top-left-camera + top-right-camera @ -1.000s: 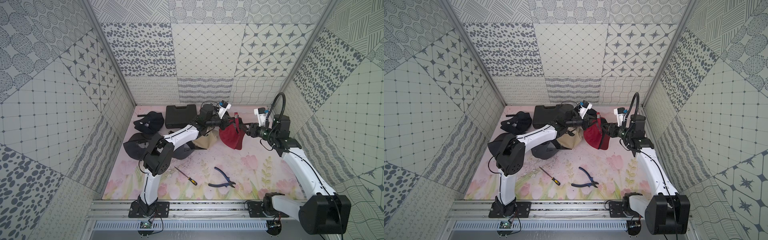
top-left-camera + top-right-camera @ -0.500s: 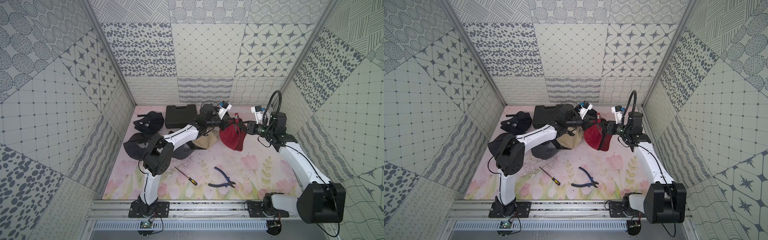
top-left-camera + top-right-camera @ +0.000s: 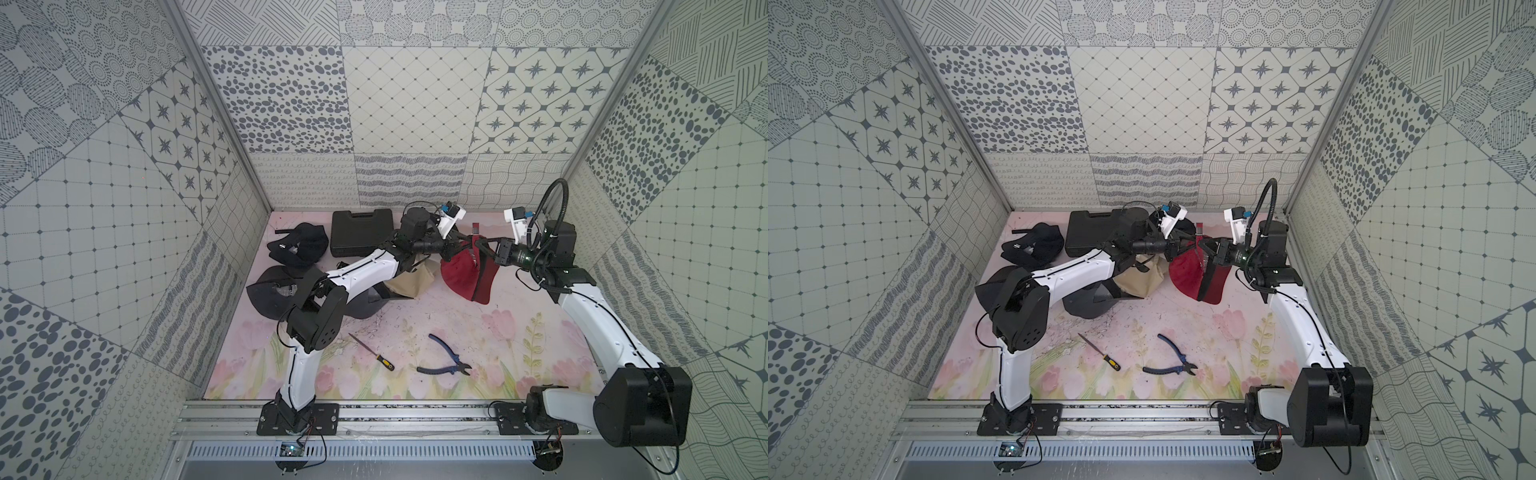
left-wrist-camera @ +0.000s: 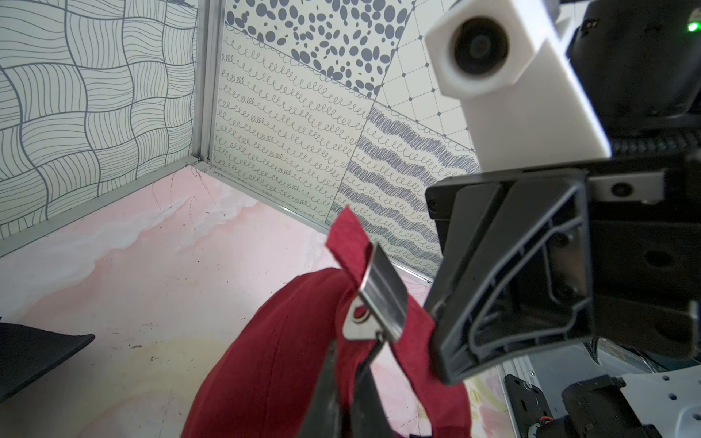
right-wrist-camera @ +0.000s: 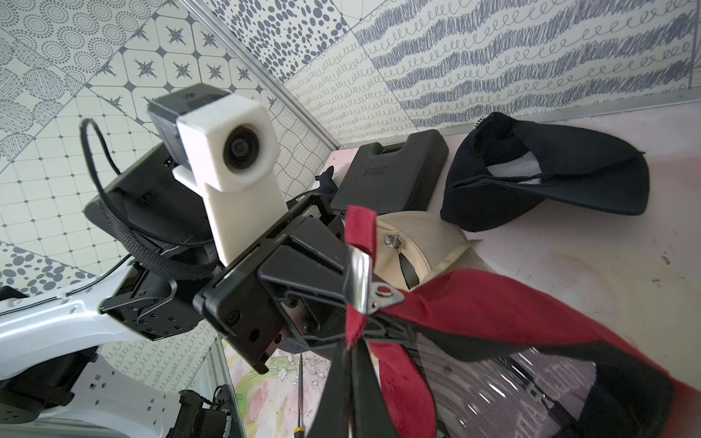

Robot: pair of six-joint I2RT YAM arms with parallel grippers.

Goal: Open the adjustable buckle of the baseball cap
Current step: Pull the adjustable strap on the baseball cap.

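Buckle [image 4: 377, 299] of the red cap [image 3: 465, 274] sat just beyond the left gripper [image 4: 347, 373], pinched on the cap, flap apparently raised. Right gripper [image 5: 349, 366] clamped the strap [image 5: 358, 227], not yet pulled free.

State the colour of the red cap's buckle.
Silver: the buckle on the strap is bare shiny metal, clearest in the left wrist view.
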